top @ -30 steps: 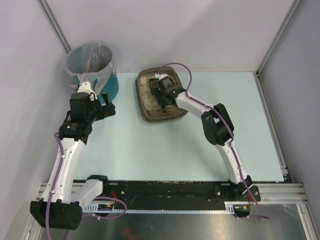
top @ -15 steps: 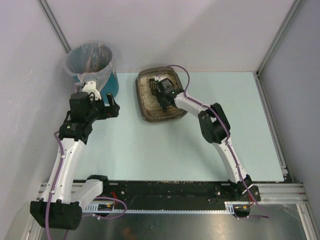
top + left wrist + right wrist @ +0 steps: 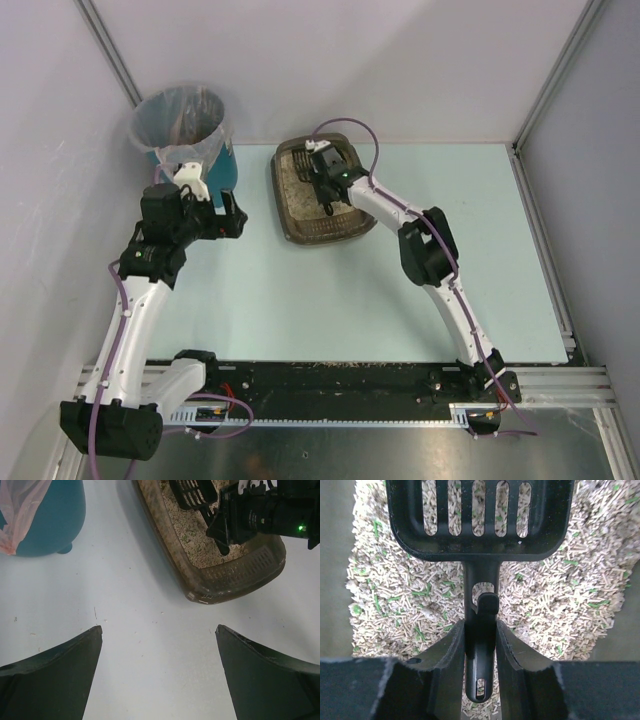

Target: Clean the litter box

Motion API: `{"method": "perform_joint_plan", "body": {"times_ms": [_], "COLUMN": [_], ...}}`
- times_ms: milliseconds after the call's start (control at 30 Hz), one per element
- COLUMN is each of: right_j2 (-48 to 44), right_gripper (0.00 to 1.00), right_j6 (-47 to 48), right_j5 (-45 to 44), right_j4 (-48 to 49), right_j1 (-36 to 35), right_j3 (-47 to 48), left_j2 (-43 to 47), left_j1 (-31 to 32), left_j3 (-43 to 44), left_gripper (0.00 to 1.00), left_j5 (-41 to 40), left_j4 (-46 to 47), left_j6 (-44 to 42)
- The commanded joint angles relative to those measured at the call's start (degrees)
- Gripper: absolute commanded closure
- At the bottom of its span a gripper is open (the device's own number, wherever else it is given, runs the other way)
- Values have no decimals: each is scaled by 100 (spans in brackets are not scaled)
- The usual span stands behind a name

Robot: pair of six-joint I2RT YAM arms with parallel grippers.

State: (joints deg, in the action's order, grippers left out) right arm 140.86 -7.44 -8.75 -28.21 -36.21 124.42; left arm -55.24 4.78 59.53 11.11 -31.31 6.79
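The shallow rectangular grey-brown plastic litter box [image 3: 279,195] with rounded corners sits at the far middle of the pale blue table [image 3: 300,290], its far rim close to the back wall. Beige pellets flecked with green fill it, and its near end has a slotted ledge. A black slotted plastic scoop [image 3: 480,517] lies on the pellets, inside the rim on every side. The right gripper [image 3: 480,630] is clenched on the scoop's handle, one finger pressed to each side.

A strip of open tabletop separates the box's left rim from the round teal bin with clear plastic liner [image 3: 215,165]. The left gripper [image 3: 159,630] hovers over that strip, jaws spread wide and holding nothing. Broad tabletop lies near and right of the box.
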Motion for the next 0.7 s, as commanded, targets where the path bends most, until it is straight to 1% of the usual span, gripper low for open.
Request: {"method": "perform_joint_plan", "body": {"times_ms": [0, 67, 233, 367, 467, 667], "right_j2": [-93, -111, -295, -331, -410, -568], "right_gripper": [87, 90, 92, 95, 95, 96], "right_j6": [15, 15, 198, 436, 481, 454], "right_j5": [-30, 110, 356, 401, 366, 251], "right_j4": [-439, -632, -1195, -1791, -2056, -2128], "right_j1": [105, 166, 246, 228, 219, 193], "right_j3": [530, 635, 812, 1075, 1146, 1102], "left_j2": [14, 5, -13, -48, -65, -57], "left_j1": [58, 76, 94, 138, 173, 243], "left_j3": [59, 59, 59, 76, 77, 68], "left_gripper": [1, 0, 0, 0, 0, 0], "left_j5": [216, 233, 251, 286, 286, 286], "left_j4": [187, 195, 187, 195, 187, 187], "left_j6": [-292, -301, -318, -336, -336, -318]}}
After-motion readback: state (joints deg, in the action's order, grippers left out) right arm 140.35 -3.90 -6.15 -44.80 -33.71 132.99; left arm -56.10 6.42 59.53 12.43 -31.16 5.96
